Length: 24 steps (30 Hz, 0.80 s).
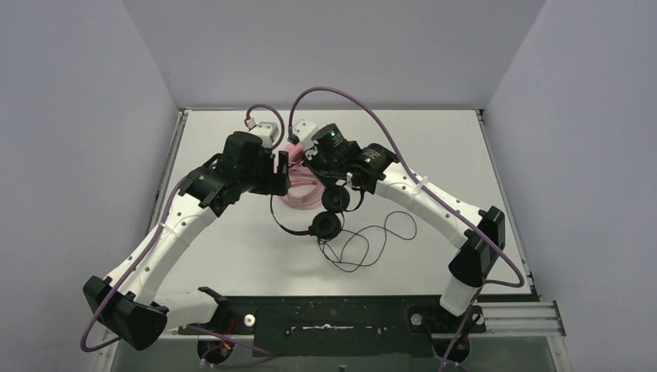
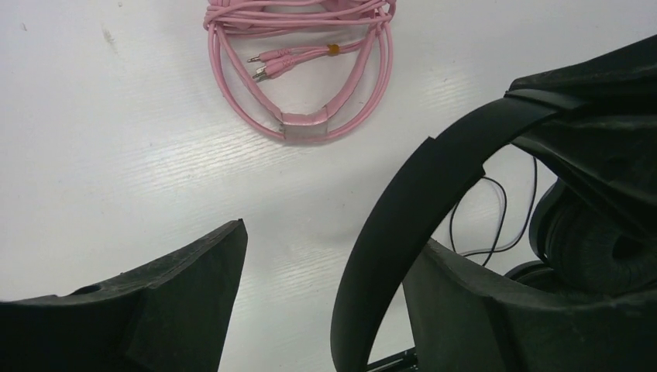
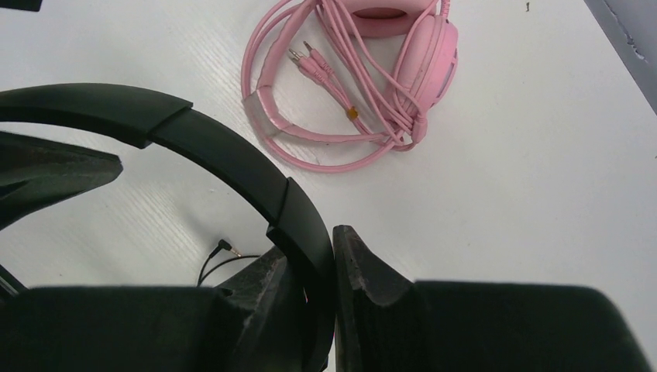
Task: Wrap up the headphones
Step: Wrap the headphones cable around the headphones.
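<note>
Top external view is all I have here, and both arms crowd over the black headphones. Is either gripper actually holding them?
Observer: Yes. The right wrist view shows the right gripper shut on the black headphones, pinching the headband.
Operator: And the left one?
Observer: The left gripper is open. The headband runs between its fingers, unclamped.
Operator: The pink pair is mostly hidden under the arms for me.
Observer: The pink headphones have their cable wound in loops over them, with the plugs lying inside the band's arc.
</note>
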Available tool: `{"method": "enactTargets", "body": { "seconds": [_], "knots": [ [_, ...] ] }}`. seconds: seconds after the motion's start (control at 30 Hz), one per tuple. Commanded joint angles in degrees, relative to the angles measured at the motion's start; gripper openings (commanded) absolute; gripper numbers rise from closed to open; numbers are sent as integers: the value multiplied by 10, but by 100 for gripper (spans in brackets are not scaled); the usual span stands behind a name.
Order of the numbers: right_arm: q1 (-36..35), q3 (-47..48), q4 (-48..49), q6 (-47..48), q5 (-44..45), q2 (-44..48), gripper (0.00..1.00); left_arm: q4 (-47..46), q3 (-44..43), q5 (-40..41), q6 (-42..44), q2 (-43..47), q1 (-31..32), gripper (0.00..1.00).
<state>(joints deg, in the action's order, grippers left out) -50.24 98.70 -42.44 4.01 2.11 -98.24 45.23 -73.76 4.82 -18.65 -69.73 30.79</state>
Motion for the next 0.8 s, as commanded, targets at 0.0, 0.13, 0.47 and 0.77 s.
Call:
{"method": "enactTargets", "body": {
  "seconds": [0.0, 0.13, 0.47, 0.77],
  "knots": [
    [-12, 32, 8, 13, -8, 10, 0, -20, -24, 9, 18, -9, 3, 62],
    [-16, 29, 7, 7, -14, 21, 0, -13, -17, 24, 28, -9, 5, 31],
    [24, -25, -61, -105, -60, 123, 99, 4, -11, 76, 54, 18, 5, 0],
    [126, -206, 157, -297, -251, 211, 100, 28, -31, 107, 37, 17, 12, 0]
  ]
}}
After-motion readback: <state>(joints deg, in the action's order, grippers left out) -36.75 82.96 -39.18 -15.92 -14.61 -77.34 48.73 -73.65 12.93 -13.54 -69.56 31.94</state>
